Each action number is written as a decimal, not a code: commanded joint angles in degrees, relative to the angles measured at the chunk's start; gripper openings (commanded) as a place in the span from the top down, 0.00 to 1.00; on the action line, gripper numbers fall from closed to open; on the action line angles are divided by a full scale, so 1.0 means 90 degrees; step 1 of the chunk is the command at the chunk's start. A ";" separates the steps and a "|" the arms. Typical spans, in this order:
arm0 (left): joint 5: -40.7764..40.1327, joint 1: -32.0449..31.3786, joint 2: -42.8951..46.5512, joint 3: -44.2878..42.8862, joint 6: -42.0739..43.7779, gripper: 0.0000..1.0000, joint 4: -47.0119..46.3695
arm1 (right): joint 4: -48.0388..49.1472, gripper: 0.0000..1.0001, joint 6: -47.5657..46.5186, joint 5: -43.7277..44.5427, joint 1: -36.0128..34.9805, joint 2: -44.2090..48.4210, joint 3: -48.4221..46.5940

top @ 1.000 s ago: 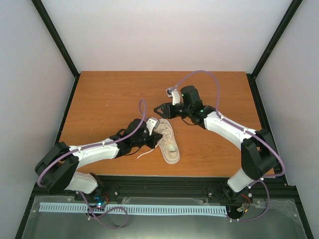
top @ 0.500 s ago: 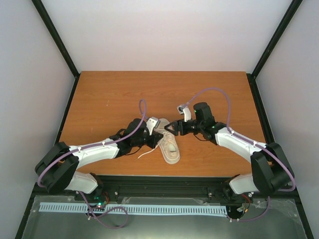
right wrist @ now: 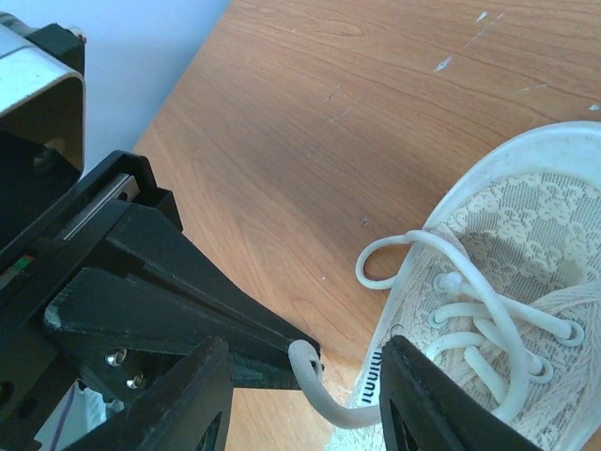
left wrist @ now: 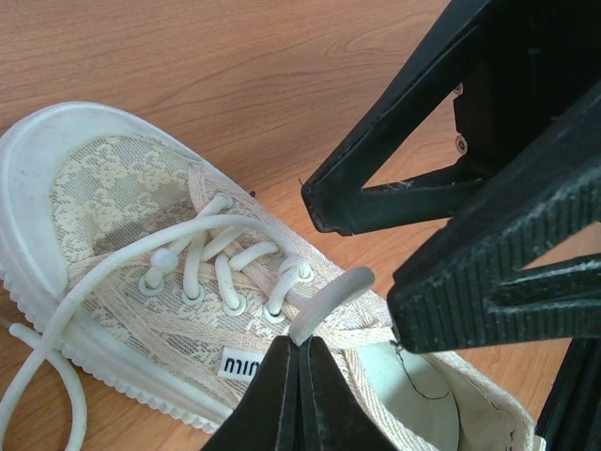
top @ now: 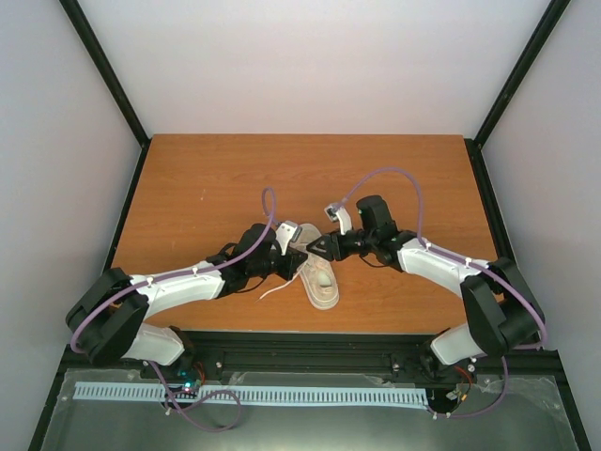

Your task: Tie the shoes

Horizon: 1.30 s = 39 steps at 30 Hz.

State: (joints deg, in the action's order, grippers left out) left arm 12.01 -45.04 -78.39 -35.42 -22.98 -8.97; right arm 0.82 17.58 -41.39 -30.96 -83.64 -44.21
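Overhead, the sneaker (top: 320, 280) lies on the table (top: 207, 178) near its front edge, between the two arms, with its toe pointing away from the bases. Both wrists crowd over its laced half. That view therefore settles neither grip. A loose strand trails onto the wood at the shoe's left.

The left wrist view supplies what the overhead lacks. The left gripper (left wrist: 299, 346) has its jaws pressed together on the end of a lace (left wrist: 331, 291), which arches up from the eyelets beside the tongue. A label (left wrist: 239, 363) on the tongue is partly covered by those jaws, so only the first letters can be read. The heel is cut off at the lower right corner. The right arm's two black fingers fill the right of this frame, spread apart, with the pinched lace end lying between them.

The right wrist view confirms this from the opposite side. The right gripper (right wrist: 302, 349) stands wide, holding nothing, and its fingers bracket the left arm's closed tip and the lace end clamped there. Whether either finger touches the lace cannot be told. This view also shows a second lace loop resting on the wood just beside the toe. The shoe's right side and heel run out of frame.
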 commanded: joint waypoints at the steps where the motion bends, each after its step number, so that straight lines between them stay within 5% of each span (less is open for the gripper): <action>1: -0.0006 -0.0025 0.0049 -0.0204 0.0003 0.99 -0.0070 | -0.0042 0.58 -0.0255 -0.0155 -0.0071 -0.0138 -0.0176; 8: -0.0016 -0.0025 0.0019 -0.0248 -0.0010 0.99 -0.0056 | -0.0166 0.65 -0.0489 -0.0340 -0.0124 -0.0329 -0.0282; 15: -0.0122 -0.0025 -0.0003 -0.0340 -0.0071 0.98 0.0128 | -0.0116 0.97 -0.0535 -0.0348 -0.0135 -0.0199 -0.0206; 18: -0.0850 -0.0025 0.0158 -0.0436 -0.0284 0.60 0.0852 | -0.0199 0.97 -0.0591 -0.0155 -0.0131 -0.0008 -0.0118; 20: -0.1492 0.0026 0.0293 -0.0456 -0.0562 0.52 0.1443 | -0.0234 0.97 -0.0596 -0.0129 -0.0126 0.0075 -0.0067; 25: -0.1687 0.0498 0.0138 -0.0527 -0.1168 0.61 0.2234 | -0.0162 0.97 -0.0559 -0.0157 -0.0126 0.0085 0.0078; 39: -0.1246 0.0795 -0.1028 -0.0991 -0.0997 0.64 0.2275 | -0.0031 0.97 -0.0577 -0.0215 -0.0126 0.0021 0.0109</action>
State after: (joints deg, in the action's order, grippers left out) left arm -0.95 -38.26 -85.91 -42.17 -31.77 11.55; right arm -1.02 13.26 -42.89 -31.66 -83.83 -43.62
